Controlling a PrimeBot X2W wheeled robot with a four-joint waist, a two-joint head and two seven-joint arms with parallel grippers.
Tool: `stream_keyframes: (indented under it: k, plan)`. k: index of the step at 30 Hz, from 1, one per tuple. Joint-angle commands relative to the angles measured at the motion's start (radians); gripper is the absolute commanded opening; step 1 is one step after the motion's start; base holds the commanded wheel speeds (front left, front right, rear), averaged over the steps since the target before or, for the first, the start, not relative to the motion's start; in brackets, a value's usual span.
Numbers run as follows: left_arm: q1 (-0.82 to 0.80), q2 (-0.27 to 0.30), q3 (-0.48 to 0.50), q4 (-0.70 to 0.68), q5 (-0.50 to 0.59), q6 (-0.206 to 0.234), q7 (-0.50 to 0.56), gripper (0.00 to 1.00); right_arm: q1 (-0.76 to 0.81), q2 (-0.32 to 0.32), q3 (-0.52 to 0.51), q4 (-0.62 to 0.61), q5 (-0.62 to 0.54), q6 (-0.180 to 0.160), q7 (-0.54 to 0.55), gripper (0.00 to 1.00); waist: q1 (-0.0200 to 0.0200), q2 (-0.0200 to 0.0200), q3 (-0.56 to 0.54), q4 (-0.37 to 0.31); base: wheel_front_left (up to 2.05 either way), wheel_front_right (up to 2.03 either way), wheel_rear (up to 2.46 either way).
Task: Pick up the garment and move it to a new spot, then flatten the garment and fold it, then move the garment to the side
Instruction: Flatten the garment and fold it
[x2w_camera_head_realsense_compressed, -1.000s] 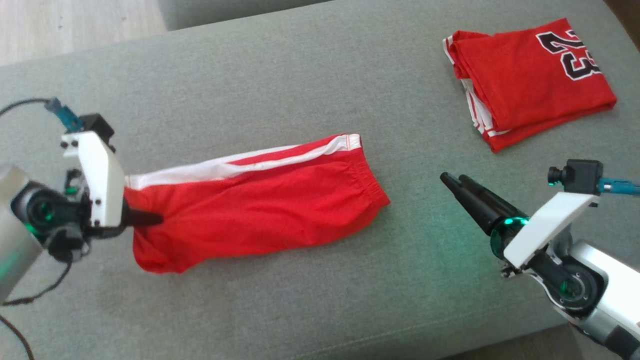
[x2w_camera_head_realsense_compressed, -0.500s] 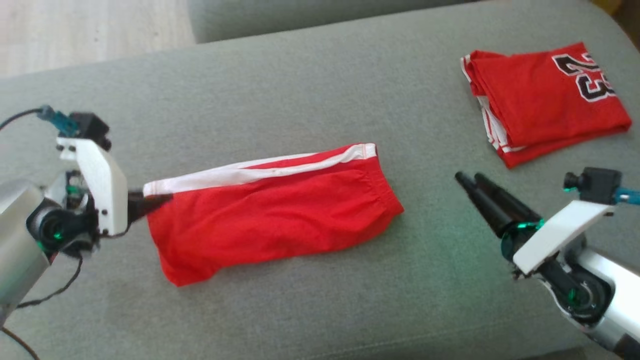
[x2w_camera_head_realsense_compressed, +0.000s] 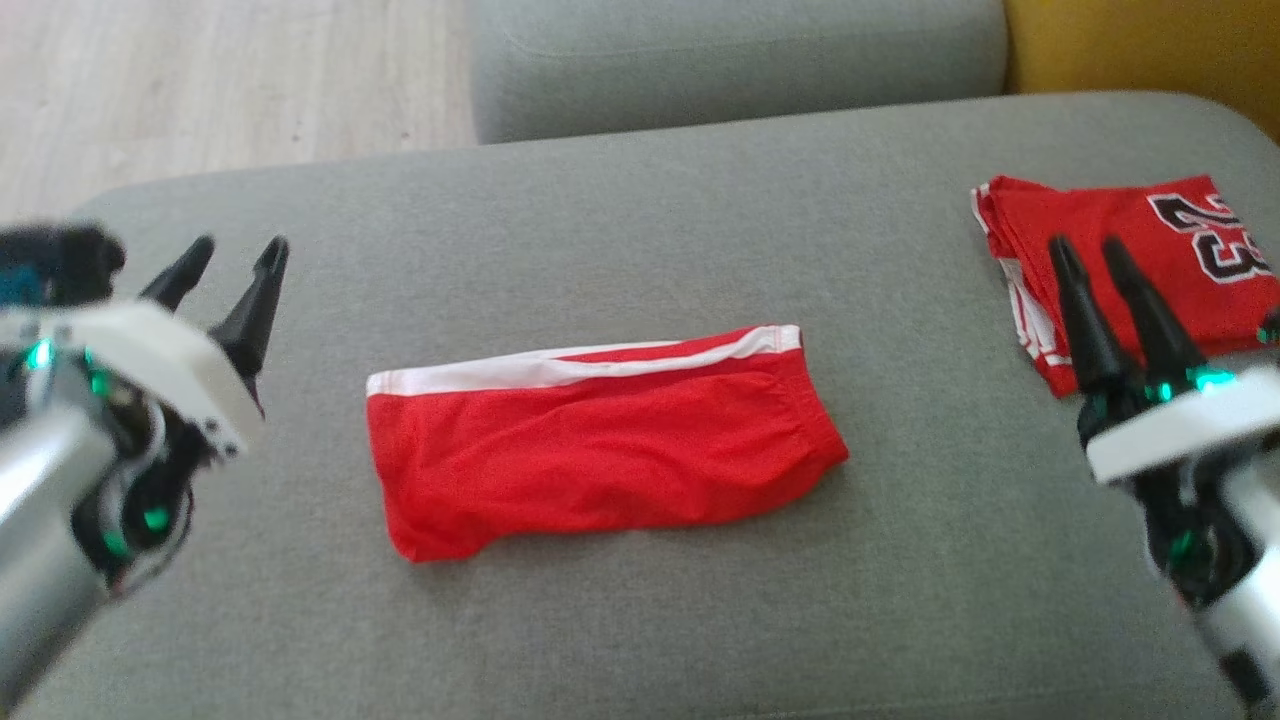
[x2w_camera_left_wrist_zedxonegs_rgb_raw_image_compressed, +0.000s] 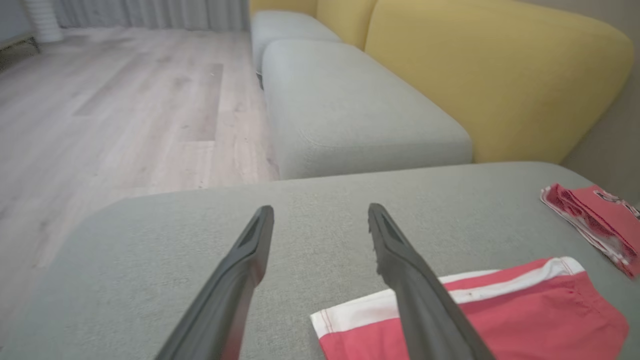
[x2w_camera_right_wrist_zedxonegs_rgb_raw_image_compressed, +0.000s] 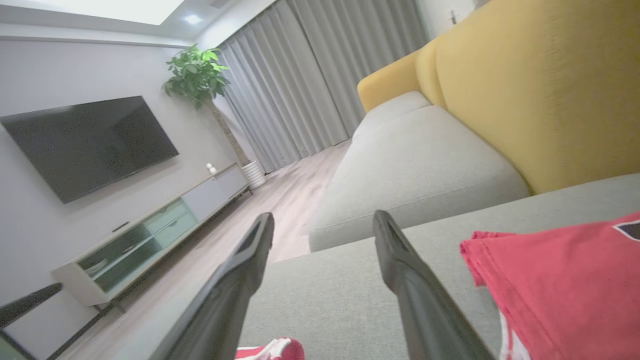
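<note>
We see the red shorts (x2w_camera_head_realsense_compressed: 600, 440), with a white stripe along their upper edge, lying folded flat at the centre of the frame on the grey sofa seat (x2w_camera_head_realsense_compressed: 640, 230). Our left hand (x2w_camera_head_realsense_compressed: 240, 245) hovers at the left edge, fingers spread wide, holding nothing and apart from the shorts. Our right hand (x2w_camera_head_realsense_compressed: 1085, 245), at the right edge, is likewise wide open and empty, its fingers in front of a folded red jersey (x2w_camera_head_realsense_compressed: 1130, 220).
</note>
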Motion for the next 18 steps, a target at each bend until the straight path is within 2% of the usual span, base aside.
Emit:
stream_keyframes:
  k: [1,4,5,7,9,11,13,18]
  plan:
    - [0.01,0.058,0.08,-0.051,0.006,0.051,-0.07,1.0,0.05,0.023,-0.066,-0.013,-0.074,-0.001,-0.013,1.0,0.0001,-0.0001,-0.013,0.015,0.0,0.0,0.0]
    - [0.096,0.063,0.146,-0.127,0.032,0.136,-0.123,1.0,0.124,0.101,-0.18,-0.027,-0.194,-0.001,-0.013,1.0,0.0001,-0.0001,-0.017,0.029,0.0,0.0,0.0]
    - [0.124,0.053,0.2,-0.161,0.06,0.16,-0.127,1.0,0.151,0.125,-0.21,-0.035,-0.225,-0.001,-0.013,1.0,0.0001,-0.0001,-0.018,0.034,0.0,0.0,0.0]
    - [0.221,0.008,0.34,-0.231,0.14,0.208,-0.128,1.0,0.204,0.162,-0.242,-0.05,-0.279,-0.001,-0.013,1.0,0.0001,-0.0001,-0.019,0.042,0.0,0.0,0.0]
    - [0.348,-0.061,0.471,-0.293,0.23,0.231,-0.128,1.0,0.252,0.194,-0.273,-0.065,-0.325,-0.001,-0.013,1.0,0.0001,-0.0001,-0.016,0.052,0.0,0.0,0.0]
    - [0.469,-0.129,0.577,-0.329,0.334,0.237,-0.128,1.0,0.292,0.218,-0.292,-0.079,-0.377,-0.001,-0.01,1.0,0.0001,-0.0001,-0.013,0.057,0.0,0.0,0.0]
    - [0.57,-0.206,0.672,-0.361,0.421,0.224,-0.128,1.0,0.324,0.241,-0.32,-0.09,-0.42,-0.001,-0.01,1.0,0.0001,-0.0001,-0.01,0.061,0.0,0.0,0.0]
    - [0.735,-0.356,0.814,-0.4,0.646,0.16,-0.128,1.0,0.365,0.291,-0.391,-0.113,-0.527,-0.001,-0.011,1.0,0.0001,-0.0001,-0.01,0.058,0.0,0.0,0.0]
